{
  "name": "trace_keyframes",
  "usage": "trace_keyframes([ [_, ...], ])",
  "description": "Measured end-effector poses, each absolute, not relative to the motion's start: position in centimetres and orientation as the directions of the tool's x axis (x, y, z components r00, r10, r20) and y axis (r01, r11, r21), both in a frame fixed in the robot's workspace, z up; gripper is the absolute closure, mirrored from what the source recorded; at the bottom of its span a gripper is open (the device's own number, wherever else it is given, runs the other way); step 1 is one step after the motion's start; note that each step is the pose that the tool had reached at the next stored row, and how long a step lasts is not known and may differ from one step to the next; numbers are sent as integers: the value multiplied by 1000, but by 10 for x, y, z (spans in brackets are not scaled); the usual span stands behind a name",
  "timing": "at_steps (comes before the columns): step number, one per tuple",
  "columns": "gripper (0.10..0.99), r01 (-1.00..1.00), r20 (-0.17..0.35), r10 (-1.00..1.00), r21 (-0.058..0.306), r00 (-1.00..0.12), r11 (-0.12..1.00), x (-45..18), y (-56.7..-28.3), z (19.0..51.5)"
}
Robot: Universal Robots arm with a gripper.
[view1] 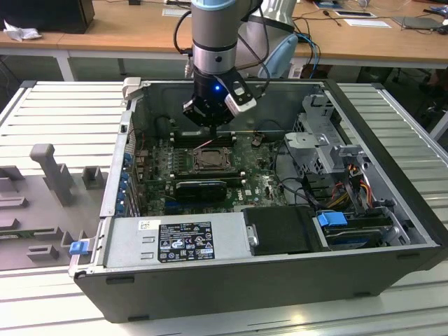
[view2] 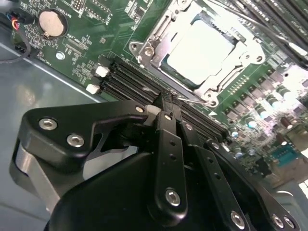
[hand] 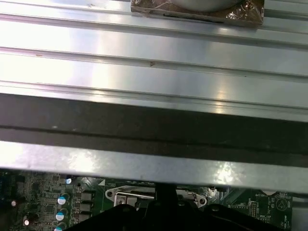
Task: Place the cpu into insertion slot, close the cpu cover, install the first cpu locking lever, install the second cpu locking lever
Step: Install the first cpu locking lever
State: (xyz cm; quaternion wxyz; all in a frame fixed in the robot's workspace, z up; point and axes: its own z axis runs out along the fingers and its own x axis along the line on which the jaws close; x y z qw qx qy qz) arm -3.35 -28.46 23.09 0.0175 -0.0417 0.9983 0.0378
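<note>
A ribbed metal counter [view1: 42, 105] of pale grey slats carries an open computer case [view1: 392, 266], dark-walled and lying on its side, with wooden desks behind it. Inside lies a green motherboard [view1: 262, 185], a black graphics card [view1: 201, 187] and a silver power supply box [view1: 175, 238] with a label. The arm comes down from above into the case, and the end effector [view1: 208, 117] hangs just above the far edge of the insertion slot [view1: 208, 159]. In the second wrist view the end effector [view2: 169, 103] has its black, bolted fingers [view2: 166, 130] pressed together with no gap between them, the tips down beside a thin wire lever [view2: 192, 98] at the socket's near edge, by the long black memory slots [view2: 139, 79]; whether they touch the lever cannot be told. The cpu [view2: 204, 48], a flat square with a pale, smooth, reflective metal top, lies seated in the insertion slot, just beyond the fingertips. The cpu cover [view2: 161, 29], a dull silver frame with a square cut-out, lies down around the chip. A round coin cell [view2: 52, 23] sits on the board well apart from the socket.
</note>
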Motion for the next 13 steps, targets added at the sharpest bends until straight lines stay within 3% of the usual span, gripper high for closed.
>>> trace_keyframes([
  [13,980,-93,-38,-90,75,-995,993,-26,-282,217],
])
